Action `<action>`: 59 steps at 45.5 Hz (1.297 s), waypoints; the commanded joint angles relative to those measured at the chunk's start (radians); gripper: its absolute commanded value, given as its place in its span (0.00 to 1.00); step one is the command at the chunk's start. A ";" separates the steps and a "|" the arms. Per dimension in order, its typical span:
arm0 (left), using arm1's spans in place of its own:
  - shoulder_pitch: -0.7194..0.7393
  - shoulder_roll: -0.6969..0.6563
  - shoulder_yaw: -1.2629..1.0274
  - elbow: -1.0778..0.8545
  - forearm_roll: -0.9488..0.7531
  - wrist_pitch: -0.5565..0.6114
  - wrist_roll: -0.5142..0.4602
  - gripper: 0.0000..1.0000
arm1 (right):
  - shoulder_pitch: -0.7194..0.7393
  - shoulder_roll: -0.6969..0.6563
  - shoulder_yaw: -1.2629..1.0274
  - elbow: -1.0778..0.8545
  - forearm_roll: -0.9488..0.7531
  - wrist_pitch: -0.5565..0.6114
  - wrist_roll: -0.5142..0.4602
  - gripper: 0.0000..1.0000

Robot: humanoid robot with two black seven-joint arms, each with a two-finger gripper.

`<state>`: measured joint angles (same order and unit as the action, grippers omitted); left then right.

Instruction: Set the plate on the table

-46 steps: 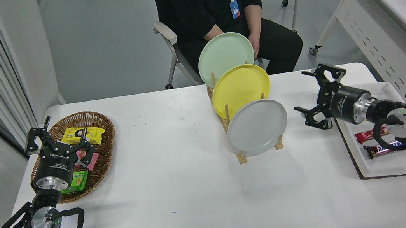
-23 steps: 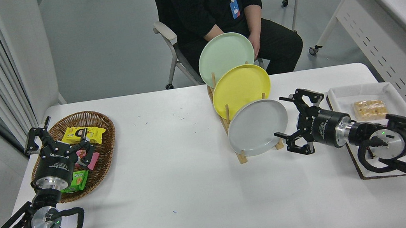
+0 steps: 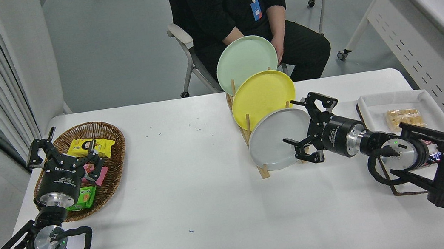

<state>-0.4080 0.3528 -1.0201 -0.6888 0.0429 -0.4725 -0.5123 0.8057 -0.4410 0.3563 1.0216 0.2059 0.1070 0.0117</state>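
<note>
Left arm, parked at the tabletop's near-left corner: its left hand hangs with fingers spread over a wicker basket of snack packets by the left edge, gripping nothing.

Centre, toward the far edge: a wooden rack holds three plates on edge, each tilted back. The mint-green plate stands farthest, the yellow plate in the middle, and the plate, plain light grey, in the nearest slot, upright in the rack rather than flat on the tabletop.

Right of the rack: the right hand reaches in from the right edge with its fingers wide apart, one finger above and one below the grey plate's right rim; whether they touch it cannot be told.

Near the right edge: a white tray with a dark border, holding a snack, is partly hidden by the right arm.

Beyond the far edge: a seated person in dark clothing.
</note>
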 commanded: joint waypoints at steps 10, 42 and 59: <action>0.000 0.000 0.000 0.000 0.000 0.000 0.000 0.98 | 0.070 0.016 -0.004 -0.015 -0.026 -0.098 -0.009 0.99; 0.000 0.000 0.000 0.000 0.000 0.000 0.000 0.98 | 0.079 0.087 -0.008 -0.077 -0.128 -0.139 -0.010 0.94; 0.000 0.000 0.000 0.000 0.000 0.000 0.000 0.98 | 0.086 0.120 -0.008 -0.098 -0.129 -0.139 -0.012 0.82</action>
<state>-0.4077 0.3528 -1.0201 -0.6887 0.0429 -0.4725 -0.5123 0.8894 -0.3385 0.3483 0.9348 0.0823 -0.0314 0.0016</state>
